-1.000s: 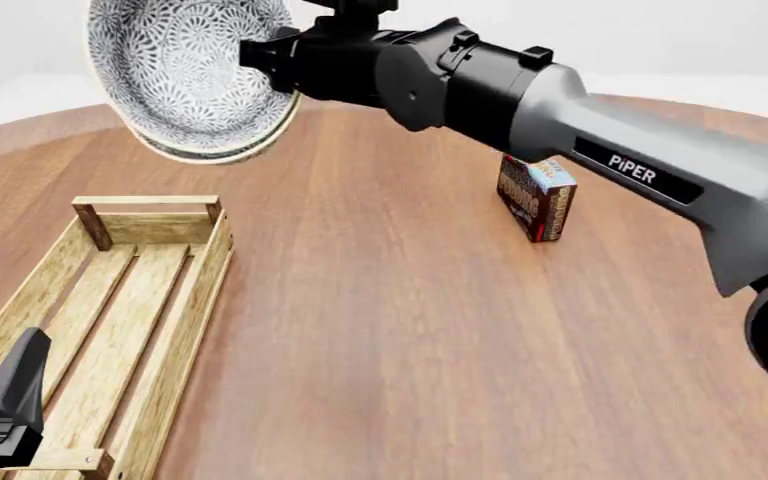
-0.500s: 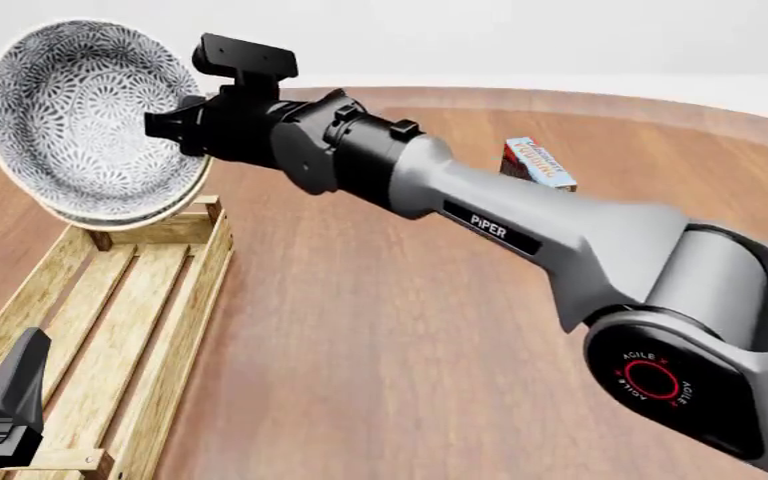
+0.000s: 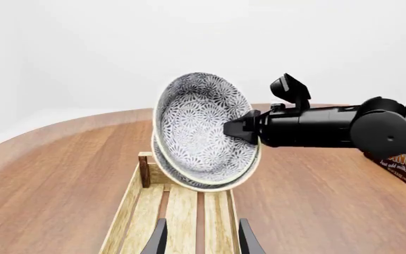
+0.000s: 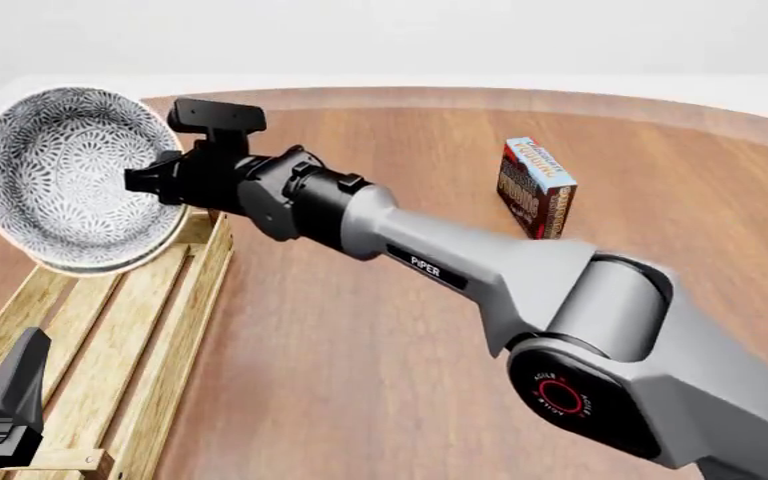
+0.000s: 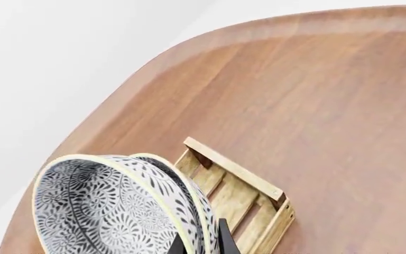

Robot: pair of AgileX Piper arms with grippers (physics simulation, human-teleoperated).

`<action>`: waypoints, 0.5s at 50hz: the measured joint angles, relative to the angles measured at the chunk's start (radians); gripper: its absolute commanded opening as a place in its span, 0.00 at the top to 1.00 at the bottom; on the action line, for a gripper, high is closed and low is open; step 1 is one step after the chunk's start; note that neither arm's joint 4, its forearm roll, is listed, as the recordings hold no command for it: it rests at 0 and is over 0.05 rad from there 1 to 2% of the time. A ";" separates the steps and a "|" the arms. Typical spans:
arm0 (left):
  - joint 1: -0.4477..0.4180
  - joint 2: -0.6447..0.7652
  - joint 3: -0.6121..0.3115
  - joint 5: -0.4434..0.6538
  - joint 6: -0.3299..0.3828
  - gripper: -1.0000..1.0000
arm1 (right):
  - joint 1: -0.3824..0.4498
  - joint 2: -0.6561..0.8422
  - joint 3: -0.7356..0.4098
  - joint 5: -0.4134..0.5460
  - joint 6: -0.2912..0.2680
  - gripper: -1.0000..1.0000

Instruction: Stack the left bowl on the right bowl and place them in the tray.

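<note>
Two nested bowls (image 4: pixel 71 180) are being held tilted above the tray (image 4: pixel 104 330), their rims pinched by the right claw (image 4: pixel 144 182); the left claw (image 3: pixel 201 241) is being kept spread.

Small red-brown & blue printed box (image 4: pixel 536 189) — upright on the round wood counter (image 4: pixel 398 380), far right side, w/ white lettering on its top.

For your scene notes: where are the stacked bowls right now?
In the front view, the stacked bowls hang tilted at far left, pinched by the right gripper above the tray's far end.
</note>
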 measured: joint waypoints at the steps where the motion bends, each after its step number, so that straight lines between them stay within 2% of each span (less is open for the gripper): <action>1: 0.000 0.000 0.000 0.000 0.000 0.00 | 0.001 0.004 -0.001 -0.002 0.001 1.00; 25: 0.000 0.000 0.000 0.000 0.000 0.00 | 0.028 0.089 -0.024 -0.023 0.019 1.00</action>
